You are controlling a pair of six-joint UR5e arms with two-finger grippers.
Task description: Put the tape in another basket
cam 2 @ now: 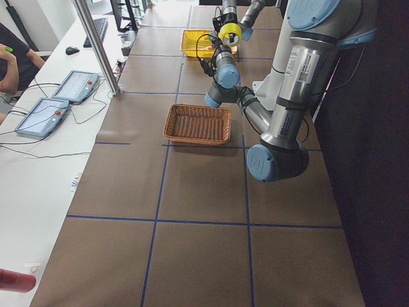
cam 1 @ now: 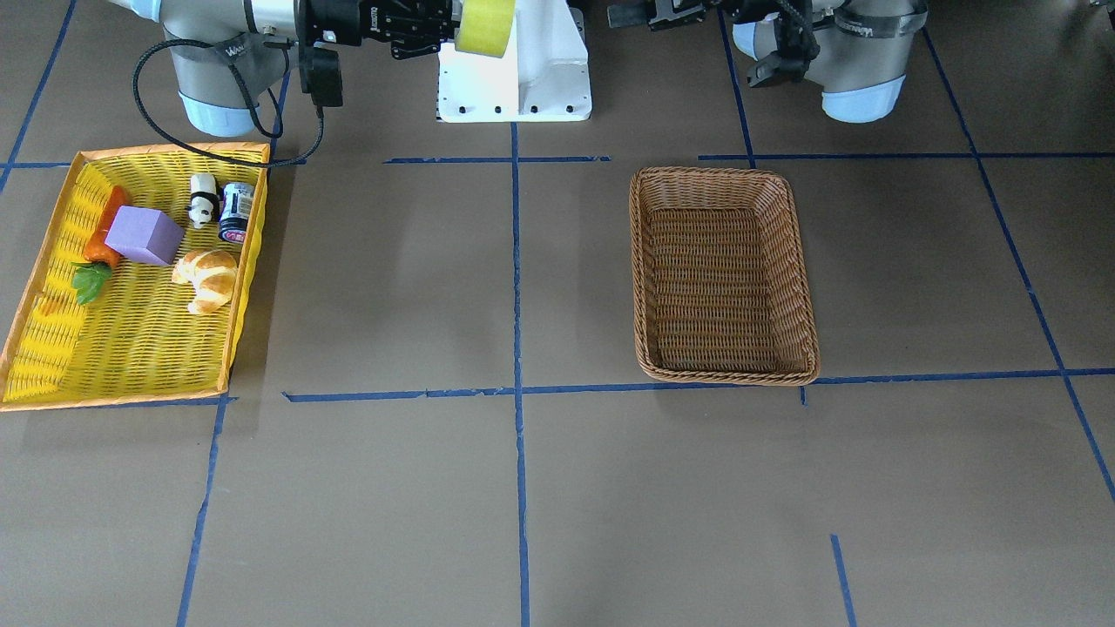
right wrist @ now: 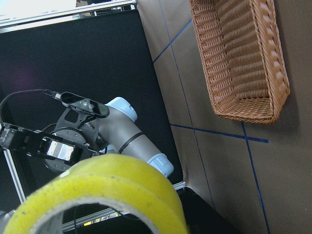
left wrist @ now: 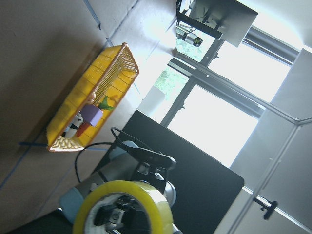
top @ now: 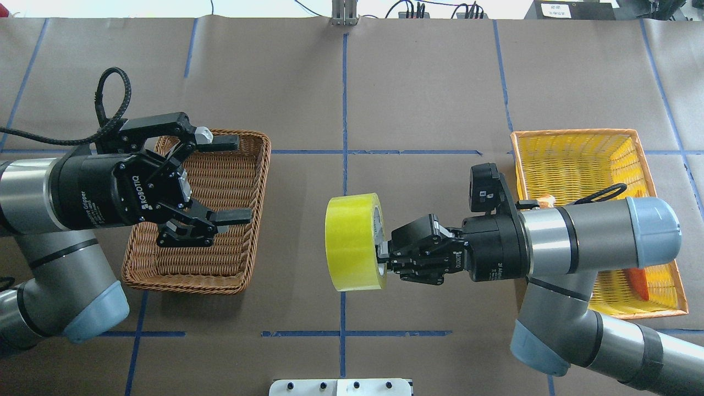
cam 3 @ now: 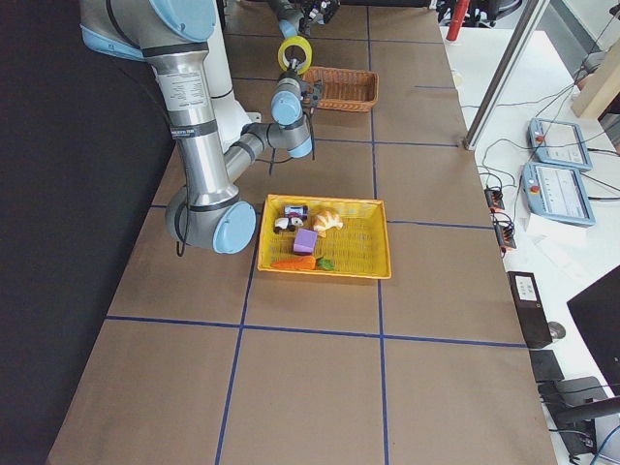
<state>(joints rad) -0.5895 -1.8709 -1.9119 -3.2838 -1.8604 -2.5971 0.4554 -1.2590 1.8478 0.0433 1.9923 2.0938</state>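
The tape (top: 355, 242), a wide yellow roll, is held on edge in the air over the table's middle by my right gripper (top: 382, 259), which is shut on its rim. It also shows in the front view (cam 1: 486, 26), the left wrist view (left wrist: 122, 207) and the right wrist view (right wrist: 97, 195). The brown wicker basket (top: 258, 220) (cam 1: 640, 261) sits empty on the table, left of the tape in the overhead view. My left gripper (top: 242, 179) is open and empty above the basket, its fingers pointing toward the tape.
The yellow orange-rimmed tray (cam 1: 244, 261) (top: 577, 132) lies under my right arm. It holds a purple cube (cam 1: 144, 235), a carrot (cam 1: 103, 244), a croissant (cam 1: 207, 277), a panda toy (cam 1: 202, 200) and a small can (cam 1: 236, 212). The white robot base (cam 1: 523, 78) stands at the table's edge.
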